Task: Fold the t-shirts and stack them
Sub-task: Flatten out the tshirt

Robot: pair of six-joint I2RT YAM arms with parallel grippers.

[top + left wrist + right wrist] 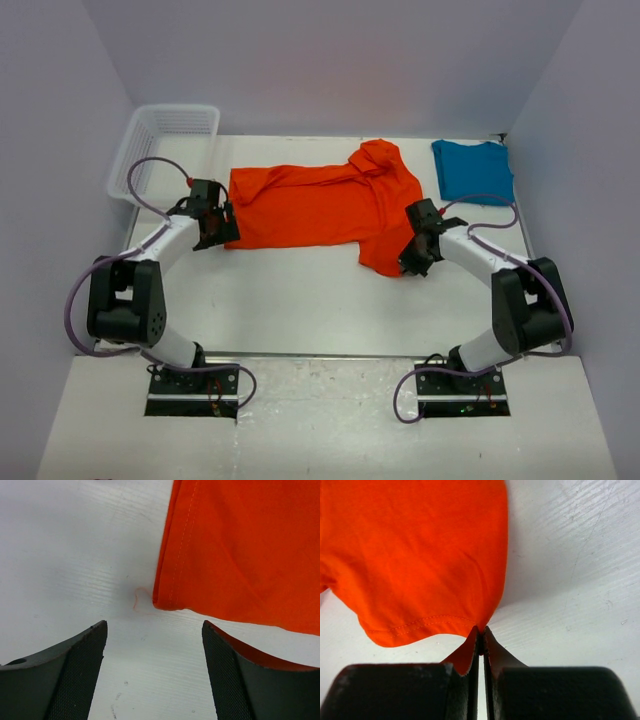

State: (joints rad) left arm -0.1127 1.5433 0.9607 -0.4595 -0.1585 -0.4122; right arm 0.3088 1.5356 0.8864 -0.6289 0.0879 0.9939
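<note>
The orange-red t-shirt point(320, 205) lies spread across the middle of the table, its collar end bunched at the back right. My left gripper point(213, 228) is open at the shirt's left hem; in the left wrist view the hem corner point(162, 600) lies just ahead of the spread fingers point(75, 665), not between them. My right gripper point(413, 258) is shut on the shirt's near right edge; in the right wrist view the fingertips point(481, 632) pinch the cloth point(420, 555) at its corner. The teal-blue t-shirt point(472, 170) lies folded at the back right.
A white plastic mesh basket point(165, 145) stands at the back left corner. The table's point(300, 300) near edge runs in front of both arm bases. White walls close in the back and sides.
</note>
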